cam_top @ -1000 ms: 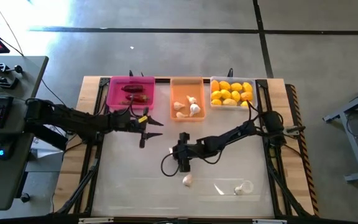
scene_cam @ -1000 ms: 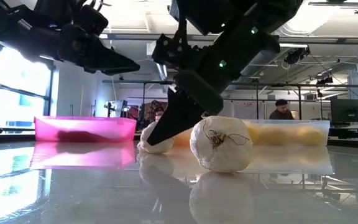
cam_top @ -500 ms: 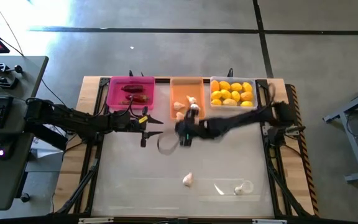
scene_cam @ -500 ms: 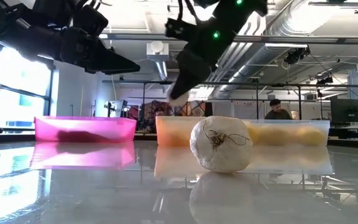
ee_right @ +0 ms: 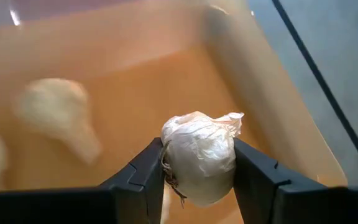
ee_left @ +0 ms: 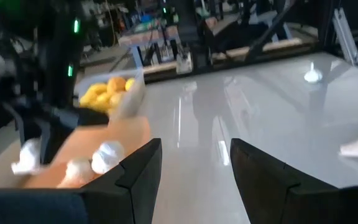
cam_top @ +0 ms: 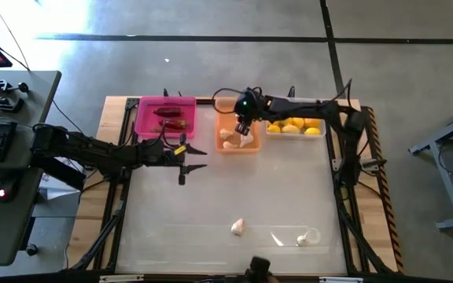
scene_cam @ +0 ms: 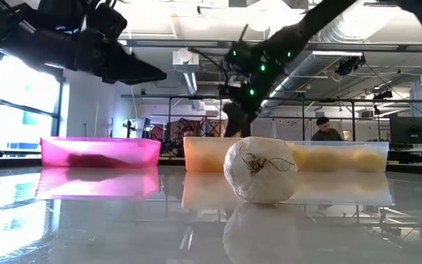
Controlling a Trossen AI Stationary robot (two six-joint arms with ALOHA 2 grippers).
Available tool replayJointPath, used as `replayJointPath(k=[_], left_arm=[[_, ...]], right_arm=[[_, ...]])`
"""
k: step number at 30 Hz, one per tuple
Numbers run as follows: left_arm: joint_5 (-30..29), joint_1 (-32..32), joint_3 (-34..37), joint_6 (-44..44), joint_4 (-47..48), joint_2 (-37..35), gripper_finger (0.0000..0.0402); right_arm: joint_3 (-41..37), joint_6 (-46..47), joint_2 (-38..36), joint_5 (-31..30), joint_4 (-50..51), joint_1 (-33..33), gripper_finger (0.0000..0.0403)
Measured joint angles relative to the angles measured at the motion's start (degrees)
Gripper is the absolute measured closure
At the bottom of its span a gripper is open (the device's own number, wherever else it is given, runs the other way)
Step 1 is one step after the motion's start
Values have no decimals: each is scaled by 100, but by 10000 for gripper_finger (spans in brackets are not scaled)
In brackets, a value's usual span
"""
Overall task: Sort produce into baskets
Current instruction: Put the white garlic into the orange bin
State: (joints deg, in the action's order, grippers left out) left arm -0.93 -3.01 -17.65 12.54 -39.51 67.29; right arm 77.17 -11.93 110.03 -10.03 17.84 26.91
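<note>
Orange basket [cam_top: 237, 126]: above it the right gripper [ee_right: 199, 163] pinches a garlic bulb [ee_right: 199, 165]; just beside it, the left gripper [ee_left: 194, 165] hangs spread, apparently empty.

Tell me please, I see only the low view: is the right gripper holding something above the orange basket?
Observer: Yes. In its wrist view the right gripper is shut on a garlic bulb, over the orange basket.
Operator: Is more garlic left on the table?
Observer: From above, one garlic bulb on the table lies near the front, and a second small bulb lies beside a clear plastic scrap.
Operator: Where is the left arm?
Observer: The left gripper hangs open in front of the pink basket, holding nothing.
</note>
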Motion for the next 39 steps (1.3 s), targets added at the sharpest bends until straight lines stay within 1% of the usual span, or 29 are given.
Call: replayJointPath(k=[2,6,8,14,16,18,21,24,27,29,31,33,35,37,38,39], left_arm=[[0,0,-3,-1,-132,-2,225],[-67,-7,-4,2,-124,0,225],[-127,-7,-4,2,-115,0,225],[-143,-7,-4,2,-113,0,225],[-146,-7,-4,-6,-113,0,225],[-146,-7,-4,-37,-112,0,225],[-146,-7,-4,-40,-81,0,225],[-146,-7,-4,1,-89,0,225],[-146,-12,-4,91,-93,0,225],[-145,-37,-4,149,-107,0,225],[-142,-81,-4,152,-105,0,225],[-144,-128,-4,153,-103,0,225],[-128,-173,-4,153,-96,0,225],[-125,-209,-4,155,-80,0,225],[-125,-225,-4,155,-79,0,225],[-125,-242,-4,157,-81,0,225]], right_arm=[[-1,-80,130,167,-84,181,265],[-9,-339,290,161,-288,393,265],[-9,-364,360,273,-370,483,265],[-9,-477,588,305,-317,612,264],[-9,-518,614,308,-306,585,255],[-6,-512,617,261,-305,530,235],[143,-485,617,-63,-231,420,191],[448,-589,617,-423,106,289,151],[776,-462,610,-1053,561,90,144],[946,-395,610,-1234,803,-43,160],[1047,-213,556,-1223,1140,-180,192],[988,-81,391,-1226,1301,-352,239],[778,12,123,-1177,1350,-533,301],[563,206,-210,-965,1435,-696,365],[429,332,-404,-855,1485,-782,384],[284,512,-614,-779,1523,-869,389]])
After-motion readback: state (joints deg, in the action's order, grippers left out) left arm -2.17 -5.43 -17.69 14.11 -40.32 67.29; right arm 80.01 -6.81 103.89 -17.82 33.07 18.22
